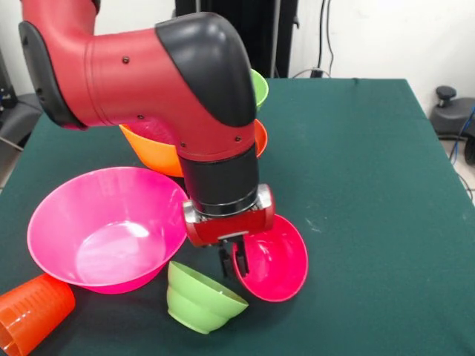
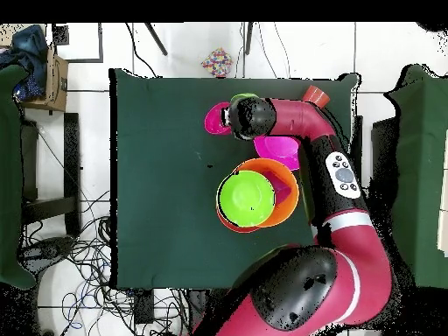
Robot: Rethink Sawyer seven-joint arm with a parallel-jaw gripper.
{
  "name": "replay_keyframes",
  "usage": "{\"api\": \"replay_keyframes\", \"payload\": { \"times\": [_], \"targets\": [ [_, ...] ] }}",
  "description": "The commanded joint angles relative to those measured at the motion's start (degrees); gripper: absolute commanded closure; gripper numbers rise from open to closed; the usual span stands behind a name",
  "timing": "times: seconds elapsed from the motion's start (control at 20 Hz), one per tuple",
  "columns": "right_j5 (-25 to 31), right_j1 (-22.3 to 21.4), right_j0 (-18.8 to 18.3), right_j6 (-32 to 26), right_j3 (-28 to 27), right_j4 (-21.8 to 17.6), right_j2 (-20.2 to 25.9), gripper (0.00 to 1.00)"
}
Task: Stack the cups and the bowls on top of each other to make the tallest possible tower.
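My gripper is low over the table, shut on the rim of the small crimson bowl, which stands tilted on its side. Just left of it the small lime green bowl lies tipped over. The large pink bowl sits upright to the left, and an orange cup lies on its side at the near left corner. Behind the arm the tower is the large orange bowl with the medium lime green bowl inside it. In the overhead view the wrist hides my gripper; the crimson bowl shows beside it.
The green table cloth spreads wide to the right of the bowls. My red arm crosses over the tower and blocks part of it in the front view. Cables and chairs surround the table.
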Motion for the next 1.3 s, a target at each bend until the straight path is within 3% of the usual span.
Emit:
{"api": "replay_keyframes", "payload": {
  "times": [0.05,0.25,0.55,0.95,1.2,1.3],
  "targets": [
    [3.9,-2.2,-0.6,-5.9,5.1,1.7,1.8,1.0],
    [5.8,-4.0,-1.2,-6.1,6.2,3.6,2.9,1.0],
    [7.5,-10.7,-2.7,-2.6,9.6,10.1,6.0,1.0],
    [20.6,-18.5,-0.8,1.0,7.8,17.9,4.4,1.0],
    [24.7,-21.7,-0.4,1.9,7.5,21.4,4.6,1.0],
    [26.6,-23.5,-0.6,0.3,9.7,22.1,4.8,1.0]
  ]
}}
